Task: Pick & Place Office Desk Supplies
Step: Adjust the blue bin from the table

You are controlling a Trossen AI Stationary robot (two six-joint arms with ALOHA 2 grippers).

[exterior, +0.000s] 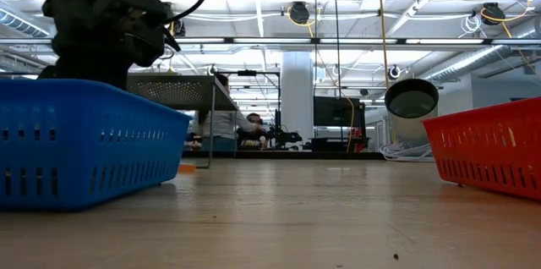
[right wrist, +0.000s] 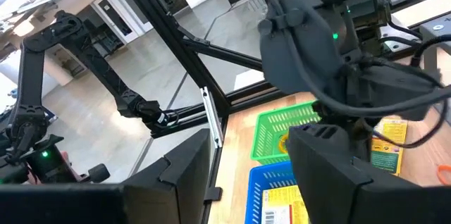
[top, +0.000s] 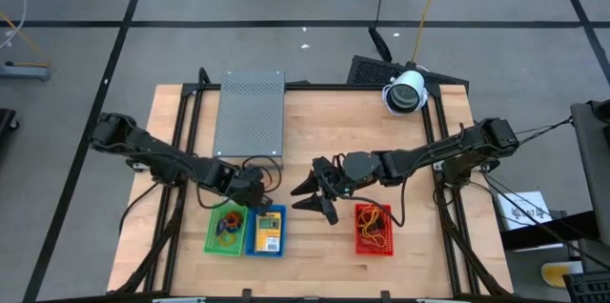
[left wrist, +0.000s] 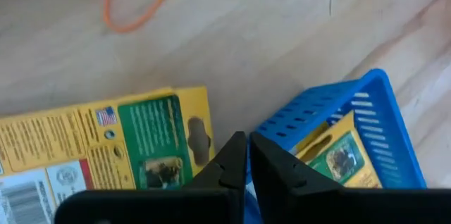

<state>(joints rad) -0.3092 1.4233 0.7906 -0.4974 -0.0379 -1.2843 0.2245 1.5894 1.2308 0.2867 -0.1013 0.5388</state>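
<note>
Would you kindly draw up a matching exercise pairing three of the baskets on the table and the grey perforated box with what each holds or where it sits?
Things:
1. green basket
2. blue basket
3. red basket
4. grey perforated box

Descriptions:
A. holds a yellow packet
B. stands at the far side of the table, behind the left arm
C. holds orange and yellow loops, nearest the right arm
D. leftmost basket, with dark and orange bits inside

Pairs: 1-D, 2-A, 3-C, 4-B
</note>
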